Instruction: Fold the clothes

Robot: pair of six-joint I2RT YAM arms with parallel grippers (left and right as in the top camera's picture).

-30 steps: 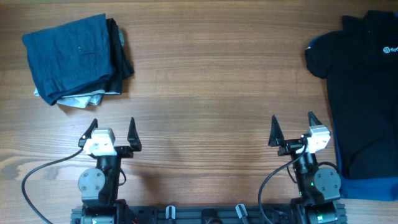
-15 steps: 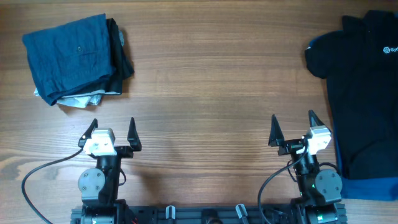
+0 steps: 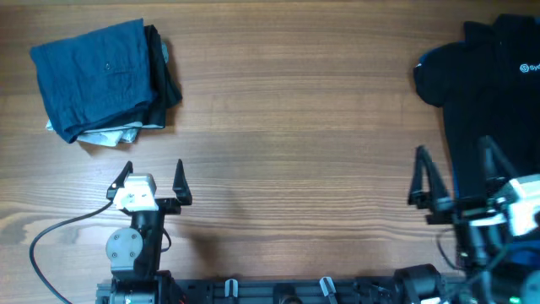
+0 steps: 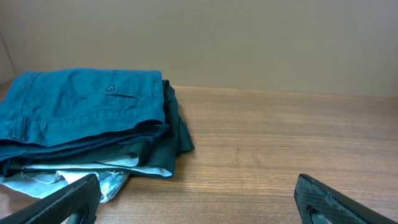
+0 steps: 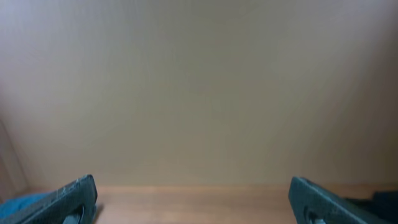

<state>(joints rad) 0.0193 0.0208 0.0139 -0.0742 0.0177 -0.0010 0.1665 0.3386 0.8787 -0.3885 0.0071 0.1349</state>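
The clothes lie in two places. A black polo shirt (image 3: 498,127) with a small white logo is spread flat at the table's right edge, with blue fabric (image 3: 424,59) showing at its sleeve. A folded stack (image 3: 97,76), blue on top of black and pale fabric, sits far left and fills the left of the left wrist view as the stack (image 4: 87,106). My left gripper (image 3: 153,173) stands open near the front edge, empty, also seen as the gripper (image 4: 196,208). My right gripper (image 3: 451,152) is raised and open, over the shirt's left edge; in its own view the gripper (image 5: 196,202) holds nothing.
Wooden table (image 3: 287,127) between the stack and the shirt. The arm bases and a black rail (image 3: 278,291) line the front edge. A cable (image 3: 51,236) loops at the front left. The right wrist view shows mostly a plain beige wall (image 5: 199,81).
My right arm has lifted and swung right, from beside the shirt to over its left edge. The left arm and the clothes have not moved.
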